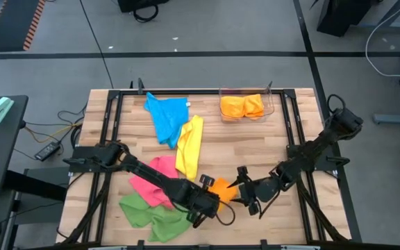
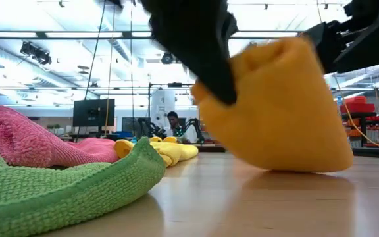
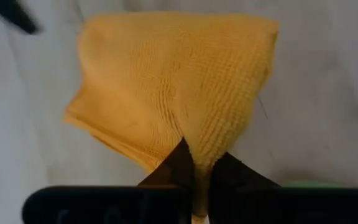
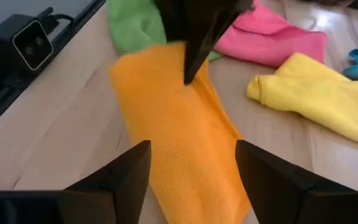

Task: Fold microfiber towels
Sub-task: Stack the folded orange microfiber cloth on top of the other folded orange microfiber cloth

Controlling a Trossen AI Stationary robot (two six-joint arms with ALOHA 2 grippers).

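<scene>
No readable text or labels appear anywhere.

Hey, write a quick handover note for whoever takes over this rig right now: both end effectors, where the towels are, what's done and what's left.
Left end effector: shut on the orange towel, pinching one edge near the table's front middle.
Right end effector: open, fingers either side of the same towel, not gripping.
Pink towel and green towel: loose at front left. Yellow towel and blue towel: loose at centre and back.
Done: folded orange cloths sit in the clear bin at the back.
Left: finish this orange towel, then fold the four loose ones.
</scene>
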